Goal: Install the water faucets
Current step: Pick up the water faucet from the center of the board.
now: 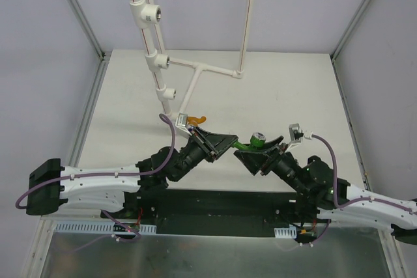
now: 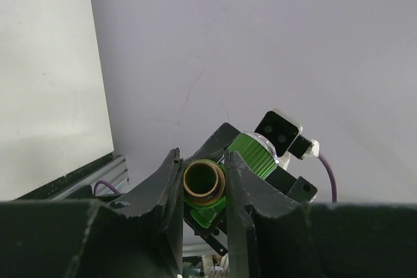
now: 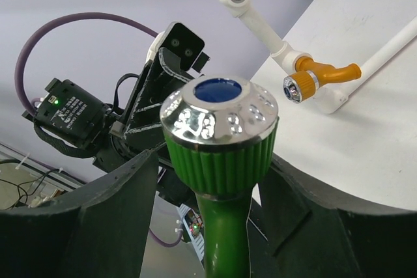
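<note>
The green water faucet point(image 1: 249, 142) hangs in the air between my two grippers, above the table's near edge. My left gripper point(image 2: 204, 181) is shut on its brass threaded end point(image 2: 204, 183), which points at the left wrist camera. My right gripper point(image 3: 215, 168) stands open around the faucet's ribbed green knob point(image 3: 220, 154) with the silver cap, and a gap shows on each side. The orange water faucet point(image 1: 195, 120) sits screwed into the lowest white tee, and it also shows in the right wrist view as the orange faucet point(image 3: 326, 73).
A white pipe frame point(image 1: 195, 76) rises from the table's back. Three more tees with metal threaded holes sit higher up. Grey walls and aluminium posts point(image 1: 78, 11) enclose the white table point(image 1: 293, 89).
</note>
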Tool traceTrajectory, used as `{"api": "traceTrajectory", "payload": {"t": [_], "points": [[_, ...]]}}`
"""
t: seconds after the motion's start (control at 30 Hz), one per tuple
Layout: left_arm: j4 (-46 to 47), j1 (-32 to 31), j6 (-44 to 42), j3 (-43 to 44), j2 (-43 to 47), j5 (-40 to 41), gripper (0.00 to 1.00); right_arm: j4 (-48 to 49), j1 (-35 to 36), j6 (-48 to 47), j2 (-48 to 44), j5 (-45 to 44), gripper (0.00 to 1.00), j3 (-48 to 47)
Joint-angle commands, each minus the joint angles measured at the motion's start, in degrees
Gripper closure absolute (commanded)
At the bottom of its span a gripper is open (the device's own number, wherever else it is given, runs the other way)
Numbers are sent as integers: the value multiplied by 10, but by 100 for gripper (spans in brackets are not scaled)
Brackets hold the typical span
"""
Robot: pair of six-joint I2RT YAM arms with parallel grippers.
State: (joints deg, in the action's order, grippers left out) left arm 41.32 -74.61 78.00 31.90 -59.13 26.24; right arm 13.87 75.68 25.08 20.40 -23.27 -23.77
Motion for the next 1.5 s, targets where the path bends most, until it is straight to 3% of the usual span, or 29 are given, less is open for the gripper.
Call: {"api": "traceTrajectory", "payload": {"t": [0.0, 0.83, 1.47], "points": [[68, 1, -3, -7, 17, 21, 100, 41, 1, 3, 12, 7, 34, -8], [75, 3, 4, -18, 31, 28, 100, 121, 0, -8, 57, 2, 48, -7], [78, 3, 25, -20, 24, 40, 100, 136, 1, -30, 75, -30, 67, -5]]}}
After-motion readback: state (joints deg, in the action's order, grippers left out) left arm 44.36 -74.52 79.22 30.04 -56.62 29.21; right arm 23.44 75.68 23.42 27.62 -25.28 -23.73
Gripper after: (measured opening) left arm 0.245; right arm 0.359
